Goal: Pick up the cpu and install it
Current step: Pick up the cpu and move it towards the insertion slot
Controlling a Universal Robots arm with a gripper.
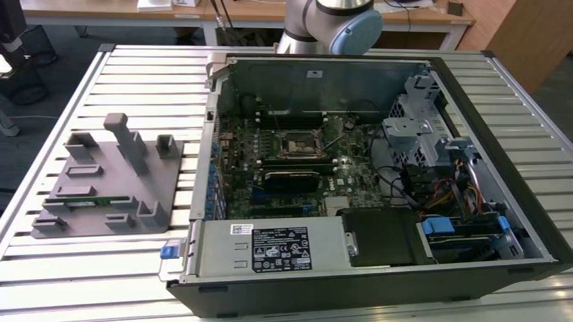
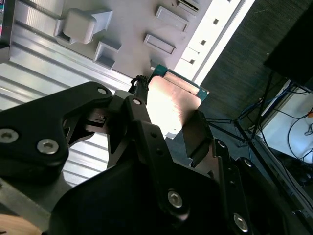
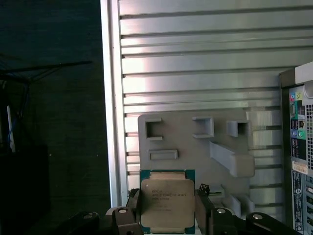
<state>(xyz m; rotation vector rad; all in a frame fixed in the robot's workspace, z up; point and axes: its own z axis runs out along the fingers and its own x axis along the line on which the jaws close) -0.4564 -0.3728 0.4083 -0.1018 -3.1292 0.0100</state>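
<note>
Pinching the cpu [image 3: 166, 198] by two edges, the end effector [image 3: 168, 218] is seen with the tray [image 3: 195, 152] below it; the cpu should be carried flat, gently.

Tool [image 3: 167, 208] aloft, both fingers [image 3: 204, 210] tight on the cpu [image 3: 167, 198].

Case [image 1: 323, 87] open on top — socket [image 1: 298, 142] clear; drive cage [image 1: 414, 131], PSU [image 1: 268, 247] alongside.
</note>
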